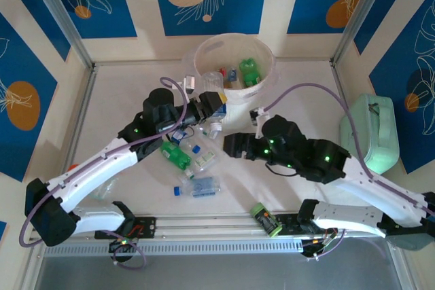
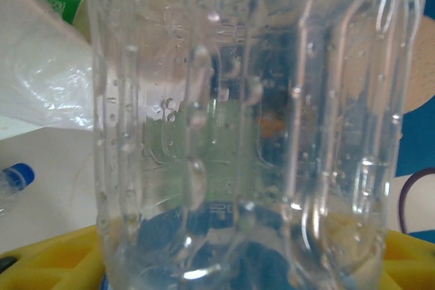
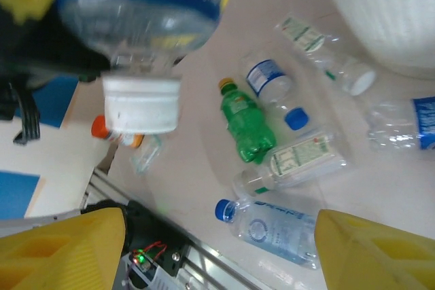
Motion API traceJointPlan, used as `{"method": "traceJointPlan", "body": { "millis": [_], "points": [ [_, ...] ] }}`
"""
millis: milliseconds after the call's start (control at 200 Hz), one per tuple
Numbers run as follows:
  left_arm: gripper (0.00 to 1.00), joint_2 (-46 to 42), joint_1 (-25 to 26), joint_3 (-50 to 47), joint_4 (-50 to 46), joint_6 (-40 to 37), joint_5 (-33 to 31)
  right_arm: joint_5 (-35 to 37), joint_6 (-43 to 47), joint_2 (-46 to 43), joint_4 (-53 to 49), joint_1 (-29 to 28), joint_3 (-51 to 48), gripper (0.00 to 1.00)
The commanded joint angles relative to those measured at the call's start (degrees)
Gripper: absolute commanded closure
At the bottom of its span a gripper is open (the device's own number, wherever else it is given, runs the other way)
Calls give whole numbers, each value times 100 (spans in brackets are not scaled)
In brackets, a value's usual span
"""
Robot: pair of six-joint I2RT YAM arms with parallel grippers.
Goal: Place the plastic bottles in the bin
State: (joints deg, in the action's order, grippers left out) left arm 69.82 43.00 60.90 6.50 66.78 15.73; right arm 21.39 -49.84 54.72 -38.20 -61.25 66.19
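My left gripper is shut on a clear plastic bottle with a blue label, hanging cap-down just in front of the cream-white bin. In the right wrist view the bottle's white cap hangs at the upper left. The bin holds a green bottle and a few clear ones. My right gripper is open and holds nothing. It hovers over loose bottles on the table: a green one, a blue-capped clear one and a green-labelled clear one.
A mint-green case lies at the right edge. A green-labelled bottle rests by the front rail. An orange-capped bottle lies near the left arm. More clear bottles lie beside the bin's wall.
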Motion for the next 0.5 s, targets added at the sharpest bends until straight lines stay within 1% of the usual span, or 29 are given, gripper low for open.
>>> {"method": "traceJointPlan", "body": {
  "millis": [0,225,395,495],
  "points": [
    [44,13,-3,62,380,474,-208,33,258,177,506,-132,220,26],
    [44,110,-7,-173,929,1030,-90,108,274,486,706,87,369,31],
    [44,102,-7,-227,1023,1120,-56,4,283,537,984,274,371,33],
    [44,115,-8,-270,1163,1217,-35,-3,285,622,988,338,405,36]
  ]
}}
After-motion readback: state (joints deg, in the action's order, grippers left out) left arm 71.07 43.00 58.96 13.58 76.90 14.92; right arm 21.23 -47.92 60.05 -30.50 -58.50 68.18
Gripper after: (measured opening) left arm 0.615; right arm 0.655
